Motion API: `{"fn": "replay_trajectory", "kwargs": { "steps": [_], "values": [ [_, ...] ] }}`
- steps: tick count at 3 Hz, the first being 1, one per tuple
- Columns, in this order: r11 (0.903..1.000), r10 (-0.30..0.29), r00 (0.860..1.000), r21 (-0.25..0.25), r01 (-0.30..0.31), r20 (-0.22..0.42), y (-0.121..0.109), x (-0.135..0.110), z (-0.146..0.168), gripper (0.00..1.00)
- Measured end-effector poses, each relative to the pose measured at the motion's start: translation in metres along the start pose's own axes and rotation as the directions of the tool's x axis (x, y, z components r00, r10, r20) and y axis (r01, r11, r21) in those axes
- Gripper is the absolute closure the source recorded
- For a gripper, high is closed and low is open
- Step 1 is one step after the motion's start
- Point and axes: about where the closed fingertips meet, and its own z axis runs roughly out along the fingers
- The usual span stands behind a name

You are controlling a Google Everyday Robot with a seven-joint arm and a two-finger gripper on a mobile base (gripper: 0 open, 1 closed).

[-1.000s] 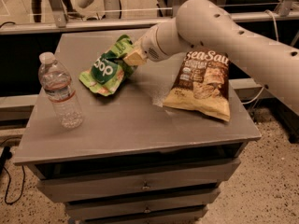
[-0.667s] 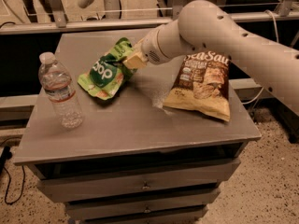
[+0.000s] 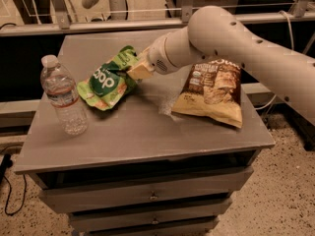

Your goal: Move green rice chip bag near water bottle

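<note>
**End effector releases green bag at mid-tabletop, bottle to the side**

The end effector (image 3: 139,71) sits over the rear middle of the grey tabletop (image 3: 142,132), at the tip of a thick white arm (image 3: 236,43) that reaches in from the right side of the camera view. Its tan tips are opening at the upper right edge of the green rice chip bag (image 3: 108,82), where the foil is bunched up. The bag is tilted, its printed face with the dark green oval and white letters turned up toward the camera. Its lower left corner is down at the tabletop.

The water bottle (image 3: 63,96) stands upright near the tabletop's left edge, white cap on top and a label band around its upper body. The bag's lower left corner lies close to the bottle, and no bare surface shows between them.

On the other side of the end effector, a larger brown-and-yellow chip bag (image 3: 214,92) lies flat on the right half of the tabletop, partly under the arm. Below the surface, the cabinet front shows stacked drawers (image 3: 152,196) with small pulls.
</note>
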Motion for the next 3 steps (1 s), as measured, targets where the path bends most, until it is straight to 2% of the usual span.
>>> {"fn": "replay_trajectory", "kwargs": {
  "steps": [2, 3],
  "values": [
    [0.9997, 0.007, 1.000, -0.023, -0.007, 0.001, 0.0114, 0.0037, 0.0010, 0.12],
    [0.9997, 0.009, 1.000, -0.023, -0.009, -0.004, 0.0126, 0.0060, -0.0003, 0.00]
  ]
}}
